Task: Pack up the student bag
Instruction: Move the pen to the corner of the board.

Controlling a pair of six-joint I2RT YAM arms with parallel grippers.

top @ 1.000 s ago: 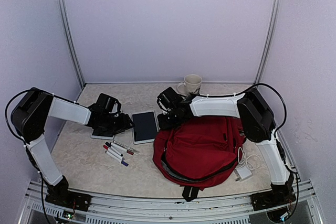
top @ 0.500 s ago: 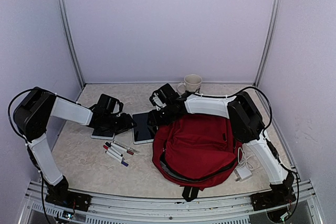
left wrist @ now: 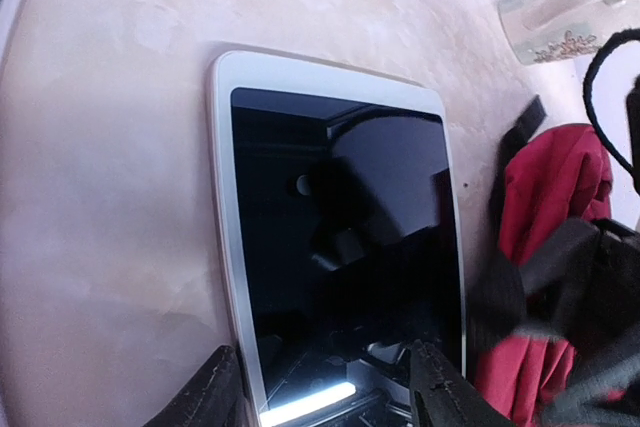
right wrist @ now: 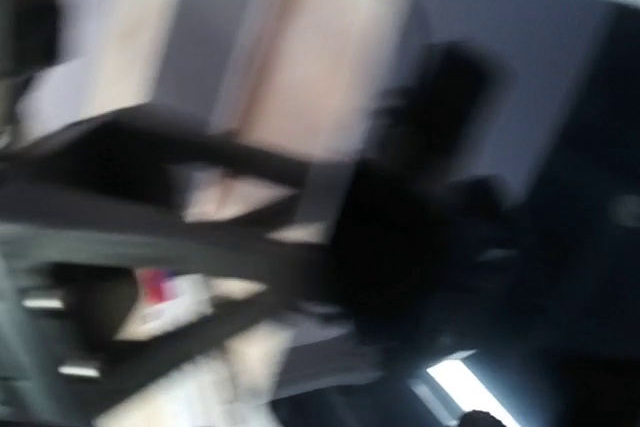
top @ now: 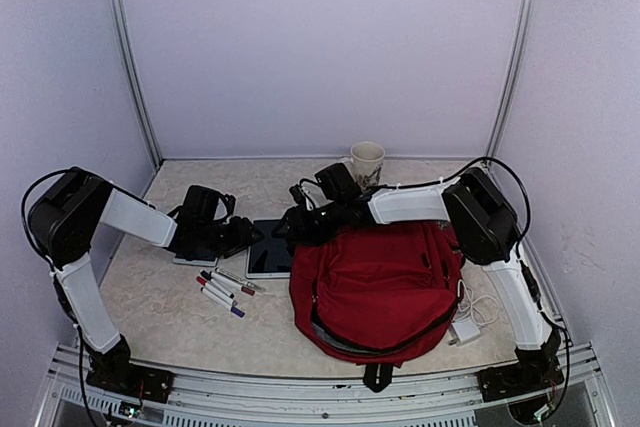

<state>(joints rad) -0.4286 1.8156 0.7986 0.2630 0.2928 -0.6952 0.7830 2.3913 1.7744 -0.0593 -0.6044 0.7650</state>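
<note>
Reaches farther toward nine o'clock with right gripper [top: 288,228], by tablet's [top: 268,257] far corner.
Cannot tell its jaws' state; holds left gripper [left wrist: 322,392] spread astride tablet, student bag [top: 378,282] at three o'clock.

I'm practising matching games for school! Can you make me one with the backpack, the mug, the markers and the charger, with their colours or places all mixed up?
Things:
1. backpack
2. mug
3. markers
4. charger

Colour or place:
A. cream, with a handle
B. dark red, with black straps
C. white, with a cable
D. a loose bunch lying beside the tablet

Right pairs: 1-B, 2-A, 3-D, 4-C
</note>
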